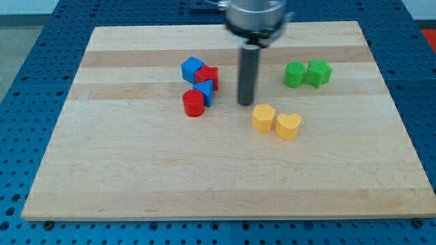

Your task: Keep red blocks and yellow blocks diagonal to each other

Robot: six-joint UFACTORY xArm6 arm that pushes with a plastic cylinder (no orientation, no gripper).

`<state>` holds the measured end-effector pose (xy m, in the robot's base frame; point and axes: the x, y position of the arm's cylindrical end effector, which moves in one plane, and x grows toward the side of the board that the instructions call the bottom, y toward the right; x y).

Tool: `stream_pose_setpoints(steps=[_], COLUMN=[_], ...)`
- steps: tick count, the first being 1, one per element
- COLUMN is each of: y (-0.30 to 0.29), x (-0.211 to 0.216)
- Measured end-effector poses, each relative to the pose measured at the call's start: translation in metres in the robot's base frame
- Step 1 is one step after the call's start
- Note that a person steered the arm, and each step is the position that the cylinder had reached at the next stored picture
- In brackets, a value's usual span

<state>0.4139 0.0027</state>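
Observation:
My tip [245,103] rests on the board just above and left of the yellow blocks, right of the red and blue cluster. A red cylinder [193,104] sits at the cluster's lower left. A second red block [208,77] sits above it, wedged between a blue cube [192,69] and a smaller blue block [204,92]. A yellow hexagonal block [263,118] and a yellow heart [289,126] sit side by side, touching, below and right of my tip.
Two green blocks [295,74] [318,73] sit touching at the view's upper right. The wooden board [136,177] lies on a blue perforated table. The arm's body [255,17] hangs over the board's top edge.

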Motion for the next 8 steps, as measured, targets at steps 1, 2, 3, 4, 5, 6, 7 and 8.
stream_pose_setpoints(steps=[1,2,3,4,5,6,7,8], y=[0.018,0.024,-0.005,-0.011,-0.025,-0.047,-0.115,-0.131], x=[0.011,0.009,-0.011,-0.050,-0.068,-0.069,-0.030,-0.021])
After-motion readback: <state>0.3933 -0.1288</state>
